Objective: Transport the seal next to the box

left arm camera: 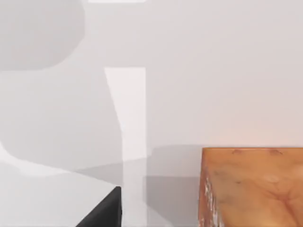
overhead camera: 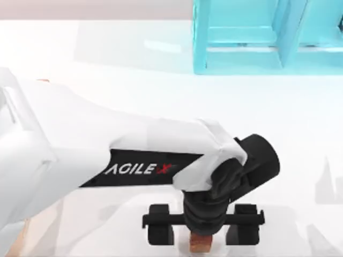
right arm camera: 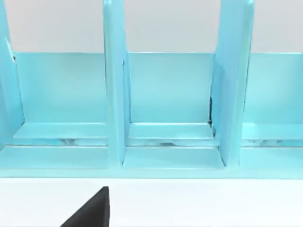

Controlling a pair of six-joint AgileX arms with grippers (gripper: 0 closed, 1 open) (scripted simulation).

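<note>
**Left jaws straddle the seal at the table's near edge**

The left gripper [overhead camera: 202,220] hangs jaws spread wide over the small reddish-brown glossy seal block [overhead camera: 200,242]. It looks rigid, light, slick: pinch its flat sides squarely. Right arm idle, facing the cyan shelf [right arm camera: 170,118].

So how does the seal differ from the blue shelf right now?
The seal is small, reddish-brown, at the top view's bottom; the blue shelf is large, cyan, at its top. The seal sits under the left end effector, between its open fingers; the shelf faces the right end effector.
</note>
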